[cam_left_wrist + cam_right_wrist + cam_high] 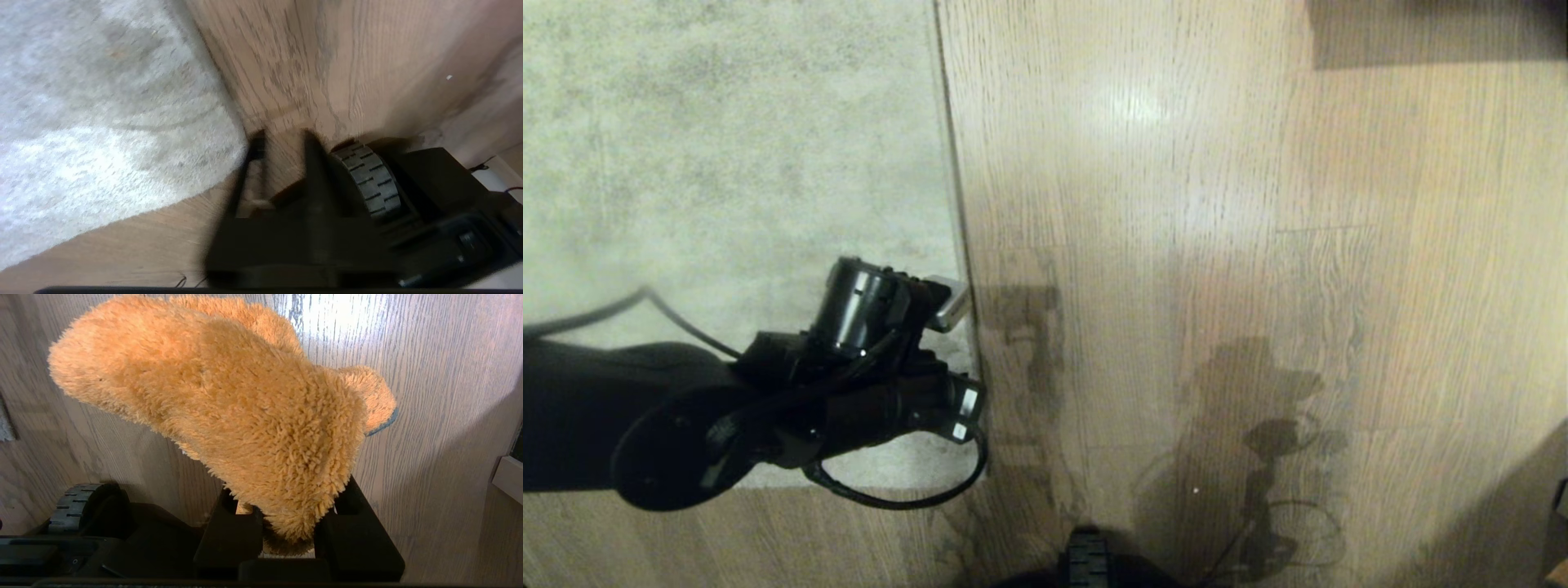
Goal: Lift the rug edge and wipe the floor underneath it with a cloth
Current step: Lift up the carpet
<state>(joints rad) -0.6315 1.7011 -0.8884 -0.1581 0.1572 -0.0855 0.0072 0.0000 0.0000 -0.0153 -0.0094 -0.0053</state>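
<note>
The pale grey mottled rug [727, 163] lies flat on the left, and its rug edge [952, 163] runs straight down to a near corner. The oak-look floor [1176, 245] fills the right. My left gripper [962, 415] hangs over that corner. In the left wrist view the left gripper [282, 141] is open with bare floor [327, 61] between its fingers, just beside the rug edge [229, 118]. My right gripper [288, 490] is shut on the fluffy orange cloth [229, 408], which has a teal trim at one end and is held above the floor [449, 396].
My base [1086, 559] sits at the near edge, and a base wheel [369, 179] shows close to the left fingers. A black cable loop [907, 498] hangs under the left arm. A dark shape [1437, 33] stands at the far right.
</note>
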